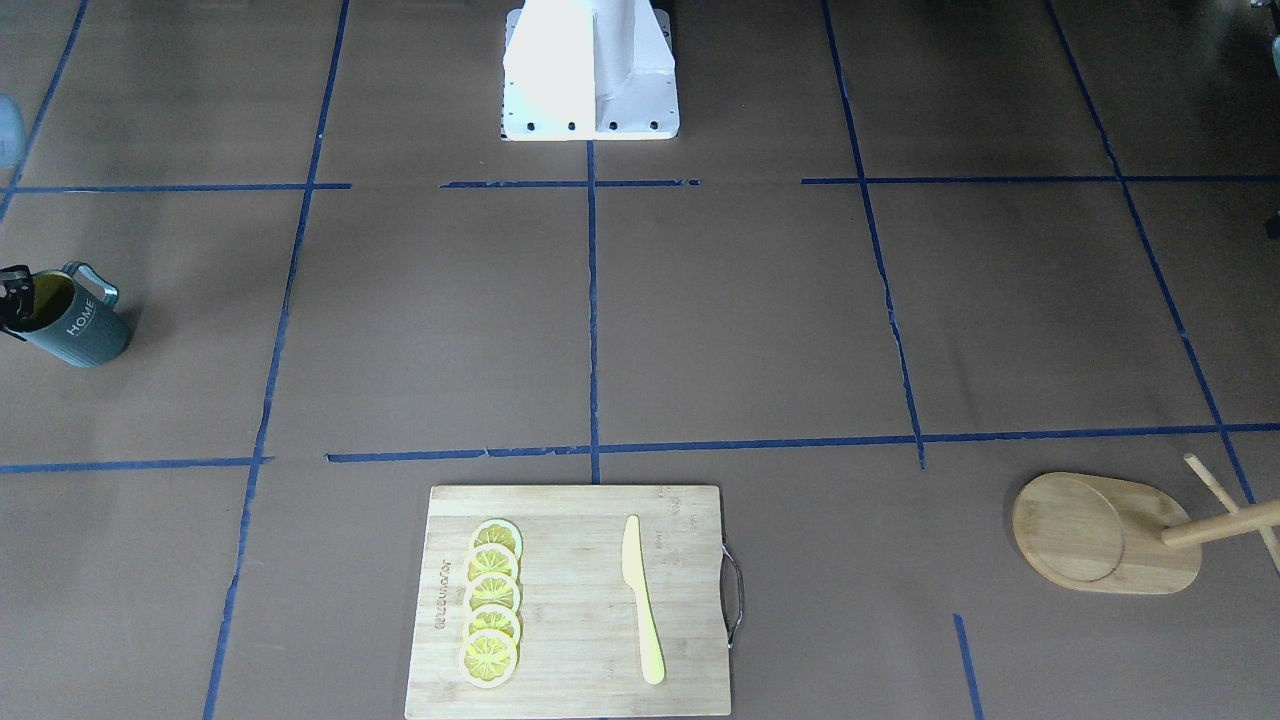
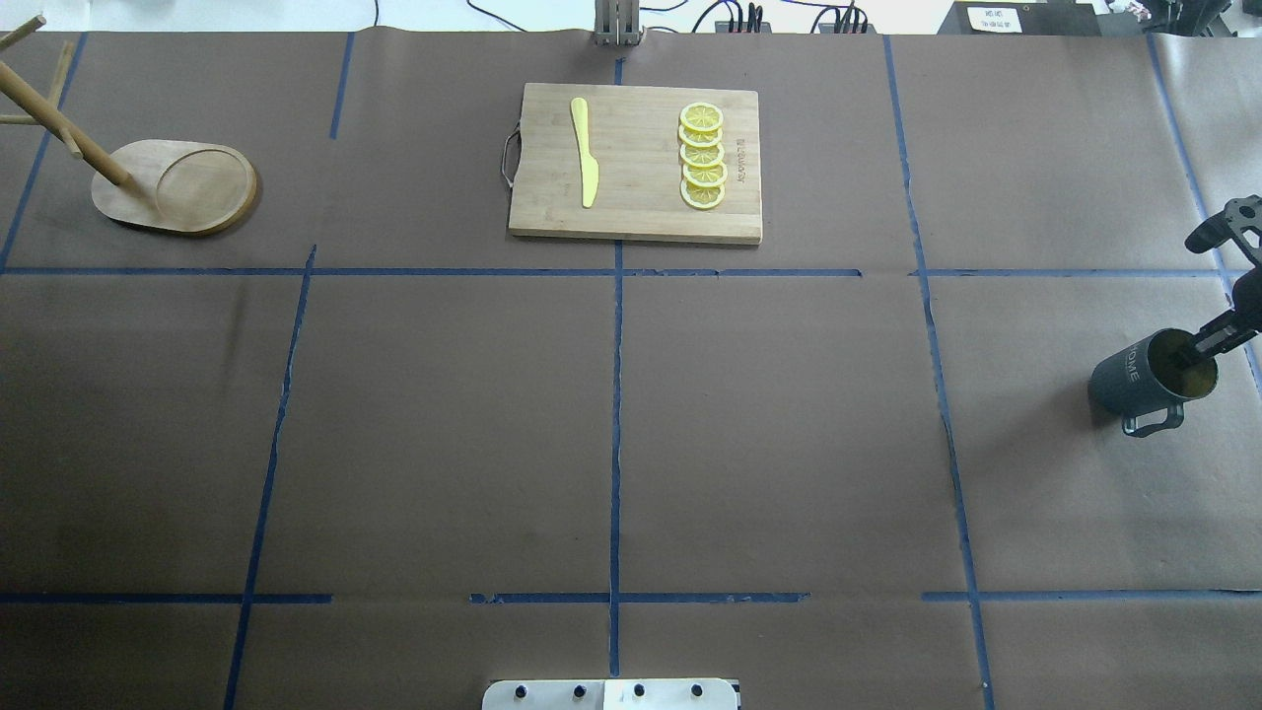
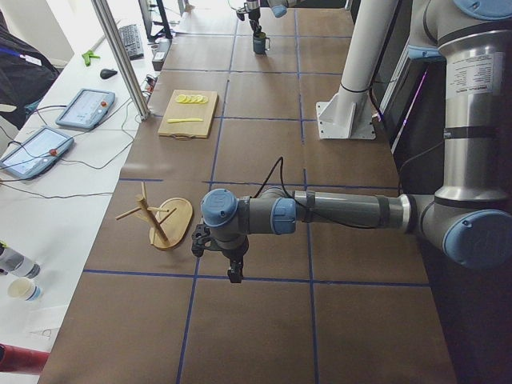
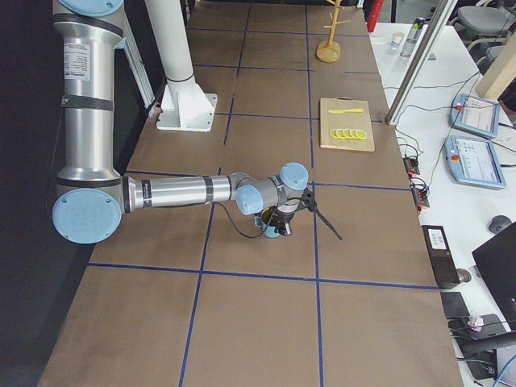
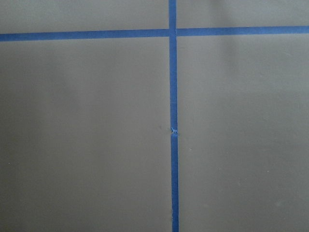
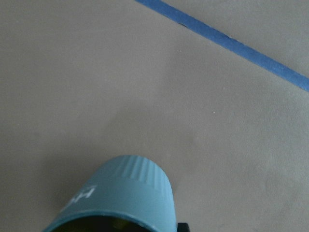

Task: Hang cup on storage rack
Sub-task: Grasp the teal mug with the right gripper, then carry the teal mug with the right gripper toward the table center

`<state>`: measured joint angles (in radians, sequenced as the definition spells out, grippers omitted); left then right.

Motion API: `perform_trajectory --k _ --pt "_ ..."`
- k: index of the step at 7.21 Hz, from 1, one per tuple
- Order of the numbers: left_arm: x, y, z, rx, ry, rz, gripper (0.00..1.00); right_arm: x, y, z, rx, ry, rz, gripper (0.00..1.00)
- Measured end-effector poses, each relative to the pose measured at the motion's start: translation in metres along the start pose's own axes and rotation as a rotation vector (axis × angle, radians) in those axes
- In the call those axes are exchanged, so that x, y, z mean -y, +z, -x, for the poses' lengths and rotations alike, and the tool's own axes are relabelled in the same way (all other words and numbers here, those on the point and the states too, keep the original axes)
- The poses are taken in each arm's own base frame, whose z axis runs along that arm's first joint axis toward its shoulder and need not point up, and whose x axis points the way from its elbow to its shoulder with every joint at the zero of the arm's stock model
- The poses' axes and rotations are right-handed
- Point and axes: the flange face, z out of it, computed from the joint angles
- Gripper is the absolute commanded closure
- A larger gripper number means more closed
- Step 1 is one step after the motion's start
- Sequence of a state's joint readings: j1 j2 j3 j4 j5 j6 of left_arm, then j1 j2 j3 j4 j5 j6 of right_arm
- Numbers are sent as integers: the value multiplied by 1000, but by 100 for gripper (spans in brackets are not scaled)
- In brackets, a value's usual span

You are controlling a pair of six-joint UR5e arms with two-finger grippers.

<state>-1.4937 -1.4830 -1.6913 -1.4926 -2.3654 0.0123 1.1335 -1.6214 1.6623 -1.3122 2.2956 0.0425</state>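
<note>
One finger [image 2: 1199, 345] of the right gripper [image 2: 1217, 337] dips into the yellowish mouth of the cup [image 2: 1134, 380]; the other finger is hard to make out, and most of the gripper is cut off at the frame edge in both the overhead and front-facing views; the jaws stand narrow, pinched on the cup's wall at the rim. The cup is upright, its handle on the robot's side; whether its bottom touches the table [image 2: 611, 434] cannot be told. The right wrist view shows only the ribbed lower wall, part of the white lettering and part of the mouth; no fingers are clear there.

The left gripper [image 3: 232, 268] shows only in the side view from the robot's left, hanging over the table near the storage rack [image 2: 182, 187]; whether its fingers are wide or narrow cannot be told; its wrist camera sees only brown table and blue tape.

The rack stands at the far left corner, well apart from the cup; its post and pegs run out of frame overhead. Between them lies a cutting board [image 2: 636, 212] bearing lemon slices [image 2: 702, 156] and a yellow knife [image 2: 585, 153].
</note>
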Motion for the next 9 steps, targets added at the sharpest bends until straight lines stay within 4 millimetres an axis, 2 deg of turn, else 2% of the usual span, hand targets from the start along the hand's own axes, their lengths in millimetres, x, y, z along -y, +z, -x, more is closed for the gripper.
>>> perform_trajectory --k 2,5,6,7,8,9 --pt "-1 0 0 0 0 0 0 15 -25 22 23 15 -36 100" --pt "-3 1 1 0 -1 3 0 76 -81 79 56 211 -108 100" --pt "-3 2 1 0 -2 4 0 101 -91 107 75 290 -116 100" --pt "-3 2 1 0 -2 5 0 129 -96 144 83 330 -110 100" --pt "-3 2 1 0 -2 5 0 155 -99 185 77 341 -106 100" --pt "-3 2 1 0 -2 5 0 173 -96 223 69 347 -104 100"
